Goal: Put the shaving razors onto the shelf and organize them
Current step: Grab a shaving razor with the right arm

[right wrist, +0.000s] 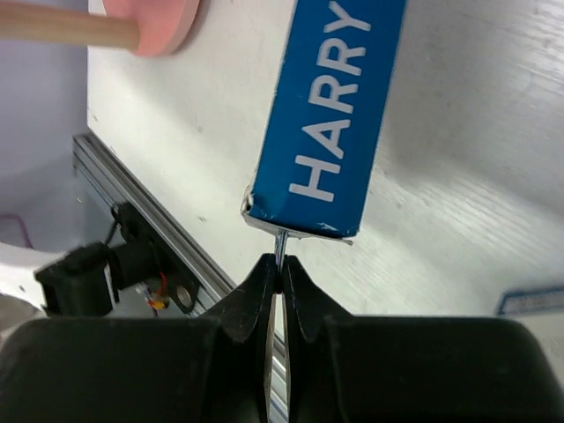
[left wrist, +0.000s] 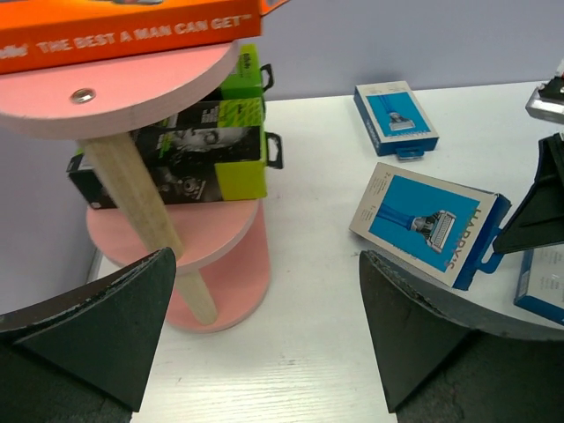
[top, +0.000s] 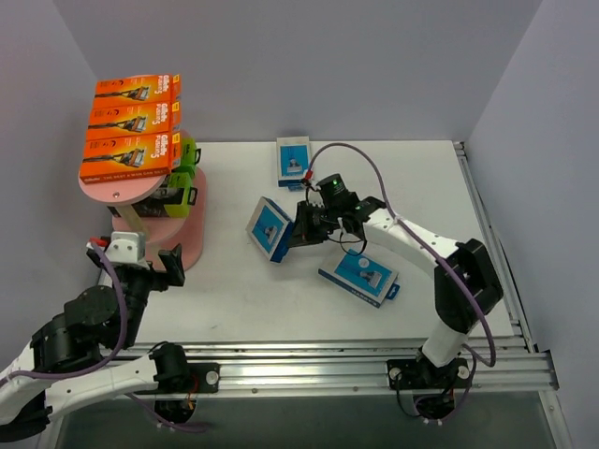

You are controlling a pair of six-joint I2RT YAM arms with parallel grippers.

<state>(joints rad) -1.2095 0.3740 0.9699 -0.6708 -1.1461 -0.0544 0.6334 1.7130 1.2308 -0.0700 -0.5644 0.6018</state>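
The pink shelf [top: 120, 194] stands at the far left, with three orange razor packs [top: 131, 154] stacked on its top board and black-and-lime packs [top: 180, 174] on the board below. My right gripper [top: 298, 232] is shut on the hang tab of a blue razor pack [top: 270, 227], holding it tilted over the table's middle. In the right wrist view the gripper [right wrist: 279, 263] pinches the thin tab under the pack [right wrist: 330, 123]. Two more blue packs lie flat, one far [top: 294, 161] and one near [top: 358, 274]. My left gripper [left wrist: 266, 256] is open high in front of the shelf, holding nothing.
A wooden post [left wrist: 145, 211] slants up between the shelf's boards. An aluminium rail [top: 356, 369] runs along the table's near edge and another along the right edge [top: 487, 215]. Grey walls close in the left, back and right.
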